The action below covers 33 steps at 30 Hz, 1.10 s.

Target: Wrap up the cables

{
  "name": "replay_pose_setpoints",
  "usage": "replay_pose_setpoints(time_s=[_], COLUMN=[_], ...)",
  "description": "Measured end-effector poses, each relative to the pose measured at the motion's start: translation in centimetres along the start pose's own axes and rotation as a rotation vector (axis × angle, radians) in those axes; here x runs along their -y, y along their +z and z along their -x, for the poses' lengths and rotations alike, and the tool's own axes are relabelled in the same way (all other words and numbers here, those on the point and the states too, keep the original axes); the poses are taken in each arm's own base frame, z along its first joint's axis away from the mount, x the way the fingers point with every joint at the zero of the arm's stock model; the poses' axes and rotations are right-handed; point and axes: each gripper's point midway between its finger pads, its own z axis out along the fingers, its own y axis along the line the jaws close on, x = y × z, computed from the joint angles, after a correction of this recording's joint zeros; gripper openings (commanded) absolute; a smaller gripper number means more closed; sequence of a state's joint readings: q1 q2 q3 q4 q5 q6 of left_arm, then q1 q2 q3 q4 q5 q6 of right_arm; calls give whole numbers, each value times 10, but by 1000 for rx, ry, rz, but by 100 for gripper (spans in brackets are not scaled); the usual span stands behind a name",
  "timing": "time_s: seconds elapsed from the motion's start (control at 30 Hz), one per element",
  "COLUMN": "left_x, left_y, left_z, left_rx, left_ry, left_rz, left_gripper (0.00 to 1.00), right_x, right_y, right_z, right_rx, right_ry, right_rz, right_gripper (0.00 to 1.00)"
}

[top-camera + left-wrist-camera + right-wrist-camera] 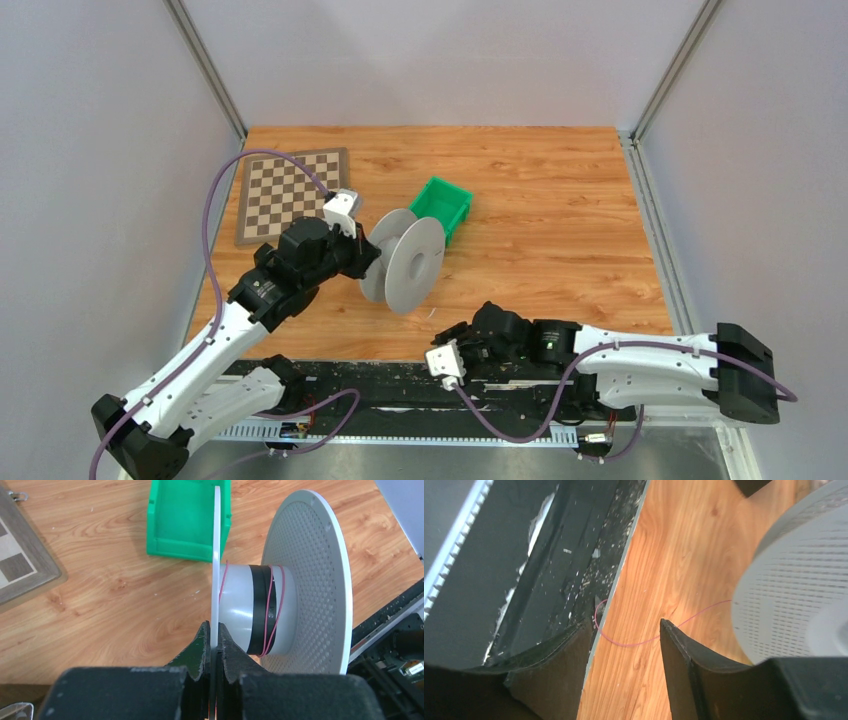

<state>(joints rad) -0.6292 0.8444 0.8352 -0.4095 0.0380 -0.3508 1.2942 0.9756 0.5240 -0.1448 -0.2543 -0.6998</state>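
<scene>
The pale grey two-disc spool (pixel 415 265) is held on edge above the table, with a black band and a few turns of thin pink cable (pixel 272 605) round its hub (pixel 240 610). My left gripper (pixel 365 262) (pixel 214 625) is shut on the rim of the spool's near disc. From the spool a loose length of the cable (pixel 639 642) runs over the wood to the table's front edge. My right gripper (pixel 462 333) (pixel 625 622) hangs open just above that strand, one finger on each side of it, not touching it.
A green bin (pixel 440 208) (pixel 182 520) sits right behind the spool. A chessboard (pixel 290 195) (pixel 20 565) lies at the back left. A black, crumb-strewn strip (pixel 400 380) (pixel 549 555) runs along the table's front edge beside the right gripper.
</scene>
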Motion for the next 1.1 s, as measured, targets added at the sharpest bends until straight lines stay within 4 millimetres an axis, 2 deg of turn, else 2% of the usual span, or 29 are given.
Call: replay_pose_setpoints(time_s=[0.2,0.33,0.63,0.87,0.97,1.1], left_x=[-14,-21,-28,-29,-31,-33], left_y=[1,4,10,10,10,10], left_z=[-4,-5,-11,-10,-10,-10], left_rx=[-17,-26,-61,-58,-56,-57], left_ry=[-66,-111,-180,-199,-206,-213], left_rz=[55,80,99,101,108,112], left_gripper=[0,0,0,0,0,0], right_x=[-21,-29,-29,-30,-31,-30], right_y=[22,32,52,59,61,63], right_z=[-34,-47,-57,-70,-77,-88], right_rx=[-125,-169,-184,-231,-257,-302], right_ry=[-15,-24,-45,-72,-83,-110], right_rz=[93,124,118,104,98,72], right_gripper=[48,45,44,43,33,2])
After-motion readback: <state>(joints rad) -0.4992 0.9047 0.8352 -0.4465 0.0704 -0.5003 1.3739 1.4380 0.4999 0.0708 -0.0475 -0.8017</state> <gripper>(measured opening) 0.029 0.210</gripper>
